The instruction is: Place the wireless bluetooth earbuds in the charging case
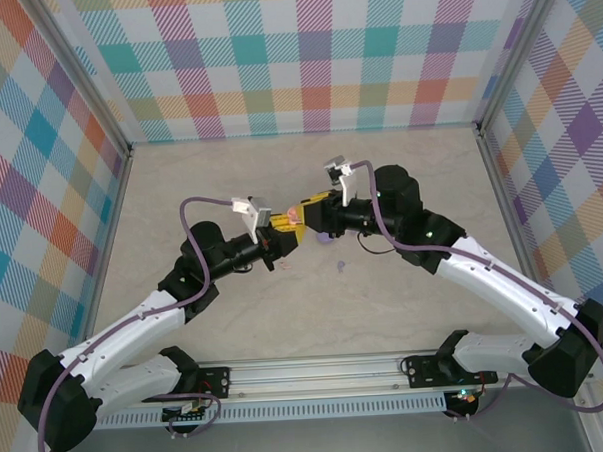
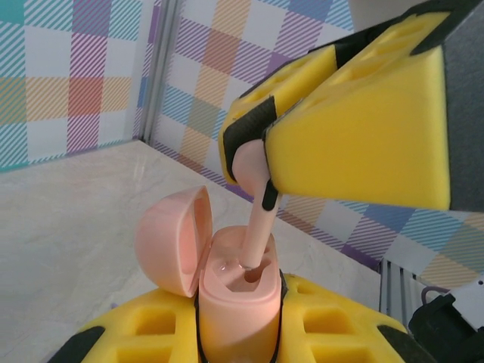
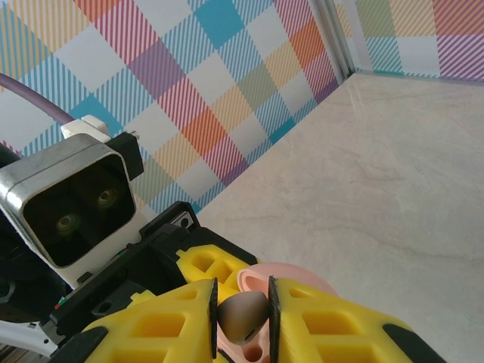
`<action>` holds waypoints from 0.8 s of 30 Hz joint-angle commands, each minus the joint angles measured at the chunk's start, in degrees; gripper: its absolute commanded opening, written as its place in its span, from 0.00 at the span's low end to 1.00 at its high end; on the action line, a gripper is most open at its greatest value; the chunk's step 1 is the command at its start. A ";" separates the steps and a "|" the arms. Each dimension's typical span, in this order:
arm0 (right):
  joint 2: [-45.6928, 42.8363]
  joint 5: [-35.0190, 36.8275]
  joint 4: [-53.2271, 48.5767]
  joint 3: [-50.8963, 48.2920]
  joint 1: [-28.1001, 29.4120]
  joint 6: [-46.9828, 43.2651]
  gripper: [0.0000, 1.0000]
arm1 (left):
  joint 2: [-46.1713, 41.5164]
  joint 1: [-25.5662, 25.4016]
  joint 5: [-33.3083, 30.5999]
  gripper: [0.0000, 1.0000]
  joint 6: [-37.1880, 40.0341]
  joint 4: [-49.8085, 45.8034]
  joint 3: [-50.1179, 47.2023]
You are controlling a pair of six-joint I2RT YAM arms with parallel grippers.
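Right gripper [image 3: 242, 304] pinches the pink earbud [image 2: 255, 223], stem pointing down, its tip at the socket of the open case [image 2: 234, 299] directly below; left gripper [image 1: 281, 230] clamps that case upright above the middle of the table [image 1: 229, 174].

overhead looking down, wrist views close, sharing charging case [image 2: 236, 299]

The bud [image 2: 257, 227] pinched in the right gripper [image 2: 261, 162] is smooth, pale pink plastic with a soft sheen, and the case [image 2: 234, 291] clamped in the left gripper [image 2: 238, 325] is the same satin pink plastic, slightly glossier inside its lid [image 2: 170, 238]. The fingers [image 2: 363, 144] on both are matt yellow, foam-like blocks edged in black. Under the grippers the table [image 2: 68, 219] looks like matt marbled laminate; behind them the wall [image 2: 76, 83] is matt checked print, framed by a brushed metal post [image 2: 155, 68].
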 commanded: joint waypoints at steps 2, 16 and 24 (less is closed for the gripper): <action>-1.47 0.58 -1.40 2.49 0.62 -1.84 0.24 | -1.27 -0.75 1.47 0.15 2.57 0.61 1.12; 0.37 0.72 -3.77 3.49 0.71 -2.20 0.24 | -3.35 -0.76 1.55 0.15 4.07 0.38 0.41; 1.26 -0.58 -5.25 4.86 0.77 -2.31 0.24 | -3.43 -0.72 1.26 0.14 4.59 0.20 0.25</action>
